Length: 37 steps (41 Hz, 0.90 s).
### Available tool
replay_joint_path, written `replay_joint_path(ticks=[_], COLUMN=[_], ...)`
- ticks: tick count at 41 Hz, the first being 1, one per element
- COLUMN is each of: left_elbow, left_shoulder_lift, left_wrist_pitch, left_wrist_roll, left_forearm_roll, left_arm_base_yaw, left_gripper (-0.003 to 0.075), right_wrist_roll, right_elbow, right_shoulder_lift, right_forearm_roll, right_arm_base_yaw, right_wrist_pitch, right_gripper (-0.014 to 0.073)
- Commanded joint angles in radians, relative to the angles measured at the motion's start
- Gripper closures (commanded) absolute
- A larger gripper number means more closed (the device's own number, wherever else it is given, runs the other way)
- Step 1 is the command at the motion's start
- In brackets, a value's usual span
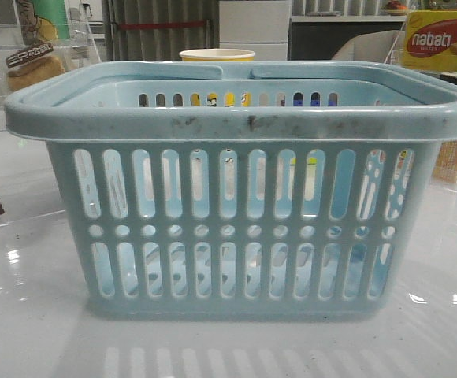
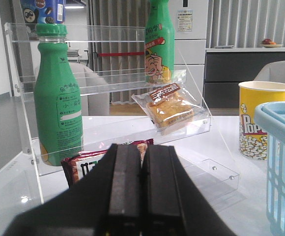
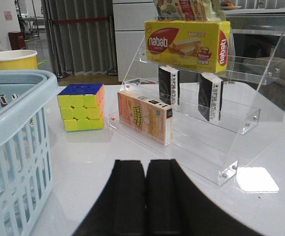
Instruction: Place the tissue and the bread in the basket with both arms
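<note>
Golden bread (image 2: 171,109) in slick wrap leans on left shelf (image 2: 108,132), soft; I'd pinch wrap edge. Dark tissue packs (image 3: 211,96) light, on right shelf (image 3: 221,128). Both jaws closed, empty.

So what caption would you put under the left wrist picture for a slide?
Left hand shut and empty, facing the wrapped bread on a clear shelf below a green bottle.
</note>
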<state>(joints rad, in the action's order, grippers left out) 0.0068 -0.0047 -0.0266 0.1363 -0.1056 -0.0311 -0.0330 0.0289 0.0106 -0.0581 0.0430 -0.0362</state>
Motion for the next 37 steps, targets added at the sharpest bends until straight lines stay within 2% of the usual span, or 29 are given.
replay_joint_path(ticks=[1, 6, 11, 14, 26, 37], left_elbow=[0.005, 0.005, -0.022, -0.072, -0.431, -0.732], left_shoulder_lift=[-0.017, -0.017, -0.017, -0.017, 0.065, 0.289], left_wrist_pitch=[-0.086, -0.132, -0.213, -0.199, 0.055, 0.353], left_wrist_roll=[0.001, 0.001, 0.001, 0.001, 0.001, 0.001], left_forearm_roll=[-0.002, -0.002, -0.002, -0.004, -0.004, -0.004], left_arm_base_yaw=[-0.007, -0.007, -0.007, -0.007, -0.007, -0.007], left_gripper=[0.0627, 0.0627, 0.0627, 0.0627, 0.0627, 0.0627], right_wrist_roll=[0.010, 0.010, 0.010, 0.010, 0.010, 0.010], right_elbow=[-0.006, -0.016, -0.093, -0.164, -0.515, -0.776], right_shoulder_lift=[0.019, 0.019, 0.019, 0.019, -0.067, -0.263], right_forearm_roll=[0.002, 0.002, 0.002, 0.002, 0.047, 0.047], right_arm_base_yaw=[0.003, 0.003, 0.003, 0.003, 0.003, 0.003], right_wrist_pitch=[0.110, 0.134, 0.081, 0.036, -0.156, -0.412], right_gripper=[0.0545, 0.0545, 0.0545, 0.0545, 0.0545, 0.0545])
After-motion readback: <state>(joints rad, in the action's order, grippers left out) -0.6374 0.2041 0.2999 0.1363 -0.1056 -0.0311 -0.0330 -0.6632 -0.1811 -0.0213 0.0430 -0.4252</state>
